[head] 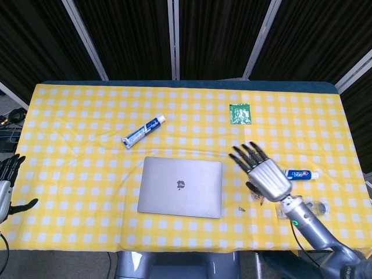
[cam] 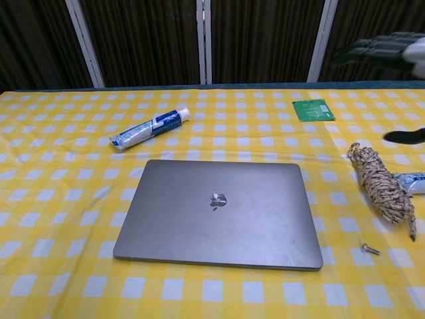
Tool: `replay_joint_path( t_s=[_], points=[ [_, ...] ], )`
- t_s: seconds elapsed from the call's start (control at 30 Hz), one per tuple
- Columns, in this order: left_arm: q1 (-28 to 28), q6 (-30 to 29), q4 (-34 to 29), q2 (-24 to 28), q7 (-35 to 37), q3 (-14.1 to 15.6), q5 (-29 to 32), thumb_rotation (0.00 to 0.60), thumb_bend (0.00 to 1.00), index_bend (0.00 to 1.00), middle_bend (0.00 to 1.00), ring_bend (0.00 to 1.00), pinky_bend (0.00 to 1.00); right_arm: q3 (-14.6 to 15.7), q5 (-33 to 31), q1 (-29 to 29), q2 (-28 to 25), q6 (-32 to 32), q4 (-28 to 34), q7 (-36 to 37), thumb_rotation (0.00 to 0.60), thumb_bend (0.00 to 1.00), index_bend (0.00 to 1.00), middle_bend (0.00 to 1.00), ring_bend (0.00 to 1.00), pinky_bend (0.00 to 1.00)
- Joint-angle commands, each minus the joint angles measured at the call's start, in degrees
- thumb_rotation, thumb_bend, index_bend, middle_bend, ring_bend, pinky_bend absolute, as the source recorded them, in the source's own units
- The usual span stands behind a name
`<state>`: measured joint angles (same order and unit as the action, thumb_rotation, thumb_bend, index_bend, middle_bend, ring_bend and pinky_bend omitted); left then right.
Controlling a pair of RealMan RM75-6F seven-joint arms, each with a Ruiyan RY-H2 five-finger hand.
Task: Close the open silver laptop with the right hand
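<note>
Yellow checked cloth (head: 87, 174) covers the table, where the silver laptop (head: 180, 186) lies lid-down near the front edge, bare cloth on every side of it. To its right the right hand (head: 261, 173) hovers with fingers spread, holding nothing, above a twine bundle (cam: 380, 183). Off the table's left edge the left hand (head: 8, 181) hangs, fingers apart and empty.

Laptop (cam: 216, 209) lies closed — right hand (cam: 382, 50) seemingly raised

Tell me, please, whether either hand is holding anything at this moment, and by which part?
Nothing is held. The right hand is raised with fingers spread, clear of the closed silver laptop; the left hand holds nothing.
</note>
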<state>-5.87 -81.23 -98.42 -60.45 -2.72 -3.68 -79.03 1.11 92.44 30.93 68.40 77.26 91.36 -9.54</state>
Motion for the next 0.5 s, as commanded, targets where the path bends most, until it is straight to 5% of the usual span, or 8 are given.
replay_joint_path(
  t_s=[0.03,0.5],
  points=[
    [0.08,-0.46,0.22,-0.19,0.63,0.20,-0.94,0.600,0.00,0.00,0.00,0.00,0.00,-0.49,-6.33,-7.38,-4.28,5.38,1.44,2.15,0.600,0.00,0.00,0.00,0.00,0.00],
    [1.17,-3.61,0.50,0.12,3.73,0.98,-5.10,0.600,0.00,0.00,0.00,0.00,0.00,0.43,-8.77,-18.98,-1.42,13.94,-5.54,7.79,0.600,0.00,0.00,0.00,0.00,0.00]
  ],
)
